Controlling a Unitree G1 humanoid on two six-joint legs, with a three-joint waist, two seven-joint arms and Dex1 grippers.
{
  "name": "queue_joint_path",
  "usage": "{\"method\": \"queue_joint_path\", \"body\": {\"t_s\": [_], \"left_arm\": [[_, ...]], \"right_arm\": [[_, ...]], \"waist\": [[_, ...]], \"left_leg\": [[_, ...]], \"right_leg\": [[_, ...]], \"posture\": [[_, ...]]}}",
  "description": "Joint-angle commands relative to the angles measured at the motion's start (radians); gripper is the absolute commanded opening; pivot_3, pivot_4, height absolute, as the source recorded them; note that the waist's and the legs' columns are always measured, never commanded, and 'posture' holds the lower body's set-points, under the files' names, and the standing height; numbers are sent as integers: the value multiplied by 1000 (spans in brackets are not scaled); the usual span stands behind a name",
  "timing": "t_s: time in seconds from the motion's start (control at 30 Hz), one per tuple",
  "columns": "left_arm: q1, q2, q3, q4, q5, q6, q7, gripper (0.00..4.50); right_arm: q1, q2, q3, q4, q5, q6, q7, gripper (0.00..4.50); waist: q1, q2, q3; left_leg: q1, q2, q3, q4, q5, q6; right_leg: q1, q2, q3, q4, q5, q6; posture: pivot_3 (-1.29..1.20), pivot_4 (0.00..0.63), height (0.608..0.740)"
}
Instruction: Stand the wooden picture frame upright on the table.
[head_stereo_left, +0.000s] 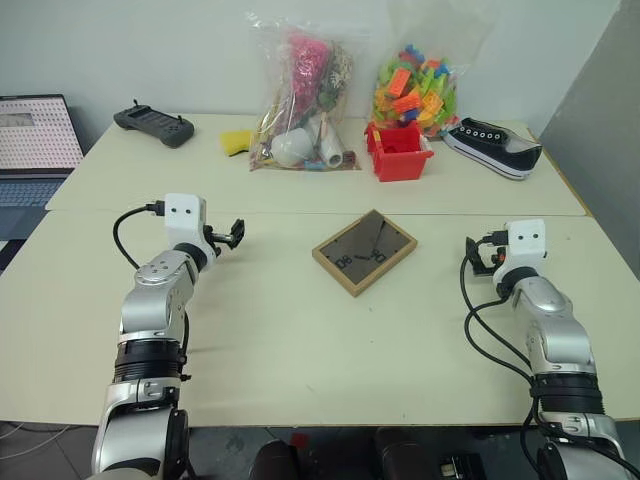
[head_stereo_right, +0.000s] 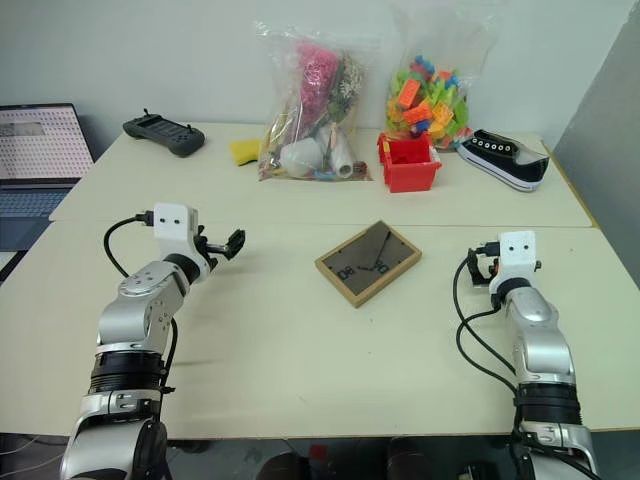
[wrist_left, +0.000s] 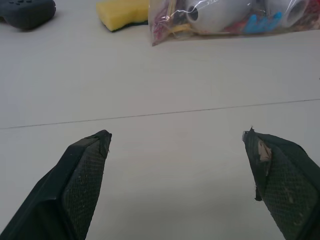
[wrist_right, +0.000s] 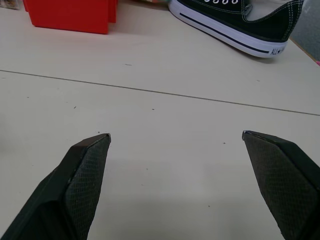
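I held my left hand and right hand spread wide, flanking the wooden picture frame lying flat on the desk, ready to tip it up.

On the table there is one wooden picture frame, one black and white shoe, one red box and one yellow sponge. There are two clear plastic bags, one black controller and one laptop. Two grippers are there, the left gripper and the right gripper.
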Motion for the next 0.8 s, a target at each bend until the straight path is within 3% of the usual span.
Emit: {"method": "queue_joint_path", "body": {"t_s": [0.03,0.13,0.27,0.43,0.8], "left_arm": [[4,27,-11,-66,-10,3,-55,4500],[6,48,-4,-102,-44,39,-108,4500],[-21,174,-61,-154,-110,147,-349,4500],[-92,279,-133,-122,-150,208,-576,4500],[-169,324,-224,-66,-112,159,-765,4500]], "right_arm": [[0,-12,-3,-53,13,-1,26,4477],[6,-24,-6,-66,32,15,67,4477],[15,-154,85,-140,127,58,396,4477],[15,-283,104,-221,234,164,604,4477],[13,-337,86,-305,296,262,652,4477]], "waist": [[0,0,0],[0,0,0],[-1,1,0],[0,1,1],[6,1,1]], "left_leg": [[0,0,0,0,0,0],[0,0,0,0,0,0],[0,0,0,0,0,0],[0,0,-3,0,-1,2],[-2,0,-7,1,-2,4]], "right_leg": [[0,0,0,0,0,0],[0,0,0,0,0,0],[0,0,0,0,0,0],[2,1,-3,-2,0,0],[2,1,-5,-4,0,0]], "posture": [[0,150,740],[0,150,740],[0,150,740],[0,150,740],[0,150,740]]}}
